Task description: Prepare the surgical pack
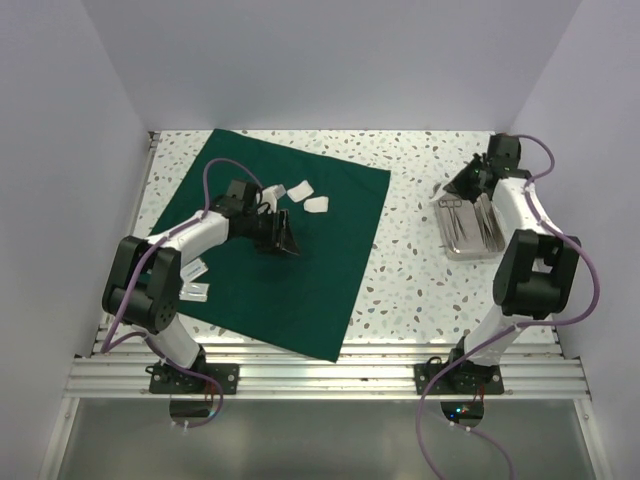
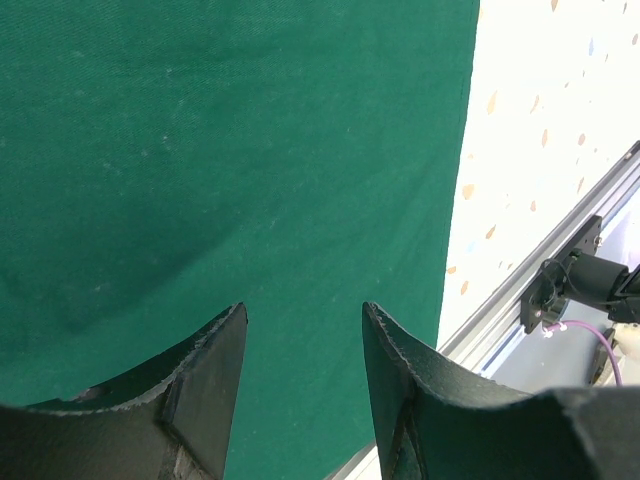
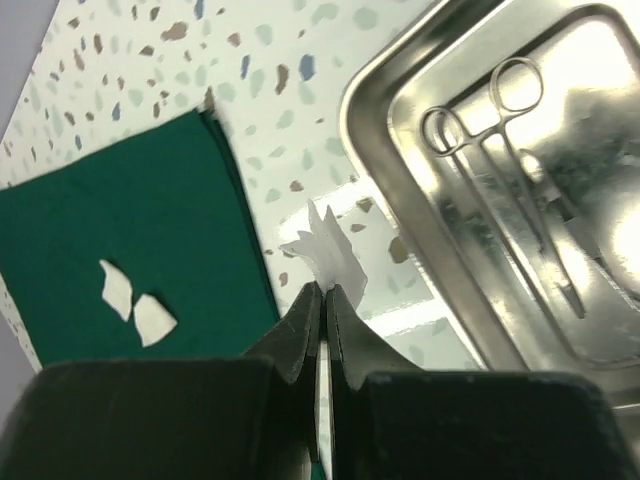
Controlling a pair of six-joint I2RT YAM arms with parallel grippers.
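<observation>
The dark green cloth point(image 1: 300, 250) of the surgical pack lies flat on the left half of the table, with white gauze pads point(image 1: 300, 192) near its far edge. My left gripper point(image 1: 282, 242) hovers over the cloth's middle, open and empty point(image 2: 303, 310); only green cloth point(image 2: 250, 150) shows between its fingers. The steel tray point(image 1: 470, 228) sits at the right and holds thin metal instruments point(image 3: 520, 180). My right gripper point(image 3: 326, 288) is shut on a white gauze pad point(image 3: 330, 250), just left of the tray's rim point(image 3: 400, 230), at the tray's far left corner point(image 1: 450, 190).
Speckled tabletop point(image 1: 410, 250) separates cloth and tray. Two gauze pads point(image 3: 135, 305) show on the cloth point(image 3: 150, 230) in the right wrist view. Two more white pieces point(image 1: 195, 280) lie beside the left arm. Walls close three sides; an aluminium rail point(image 1: 330, 370) runs along the near edge.
</observation>
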